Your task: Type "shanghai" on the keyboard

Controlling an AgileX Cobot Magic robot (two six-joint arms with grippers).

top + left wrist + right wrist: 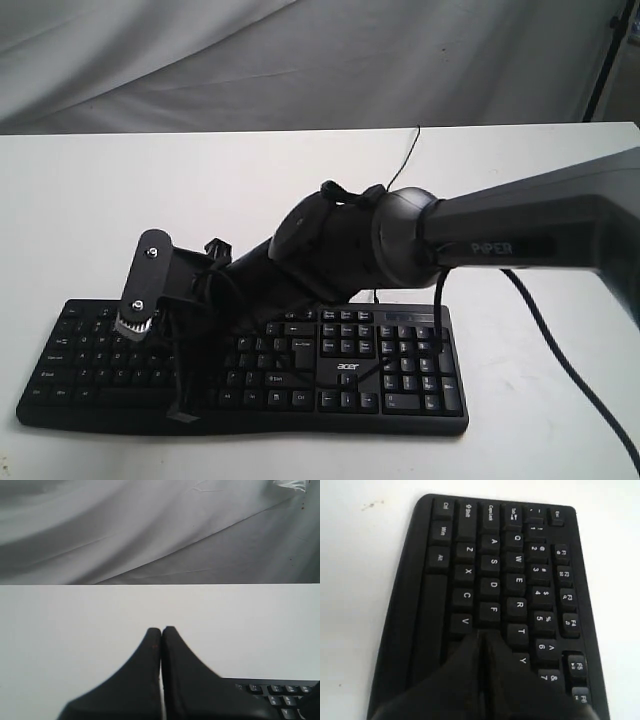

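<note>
Wide flat black plastic keyboard (400, 365) with white legends and a small white "acer" logo is lying on the smooth white tabletop (200, 190), long edge toward the exterior camera, number pad on that view's right. Thin black cable (405, 155) is curling up behind it. Crumpled grey cloth backdrop (300, 60) is hanging beyond the table.

Matte grey right arm (520, 230), rounded shell, is extending across the keyboard toward its letter side. Right gripper (481, 635): tapered black fingers are pressing together, tips sitting over the keys between F, V, T and Y; contact with a key cannot be told.

Left gripper (161, 629): jaws also meeting, tips over bare table, a keyboard corner showing beside it.
</note>
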